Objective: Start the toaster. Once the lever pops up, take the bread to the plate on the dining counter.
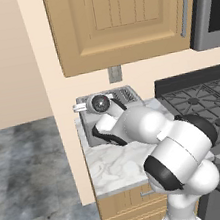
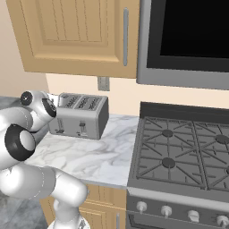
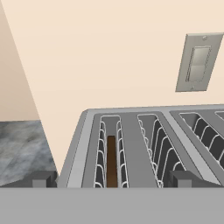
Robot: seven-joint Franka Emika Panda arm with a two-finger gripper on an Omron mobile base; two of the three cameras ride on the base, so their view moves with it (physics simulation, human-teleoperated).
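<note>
In the hand view the claw [image 3: 112, 180] sits nearest, its two dark fingertips [image 3: 43, 179] rising at the bottom, spread wide with nothing between them. One tip stands off the toaster's outer left edge and the other over the metal between the second and third slots, so the span takes in the two leftmost slots. Just past the tips lies the top of the toaster [image 3: 131, 144], a grey metal box with wire guides lining each slot. The bread [image 3: 112, 161] stands on edge, deep in the leftmost slot, as a thin dark brown strip, its top below the slot's rim. The neighbouring slots hold only their wire guides.

From the left base view, the white arm bends over the marble worktop [image 1: 116, 164] and covers most of the toaster [image 1: 125, 95], with the wrist above the toaster's left end. From the right base view, the toaster [image 2: 80, 116] rests on the worktop [image 2: 85, 156] near its left end, close to the wall, its front face showing two slider levers and small knobs; how high the levers sit I cannot tell.

Beside the worktop is a gas stove [image 2: 179, 152] with dark grates. On the wall behind the toaster is a grey switch plate [image 3: 195, 62], and above hang a wooden cabinet [image 2: 76, 36] and a microwave [image 2: 188, 40].
</note>
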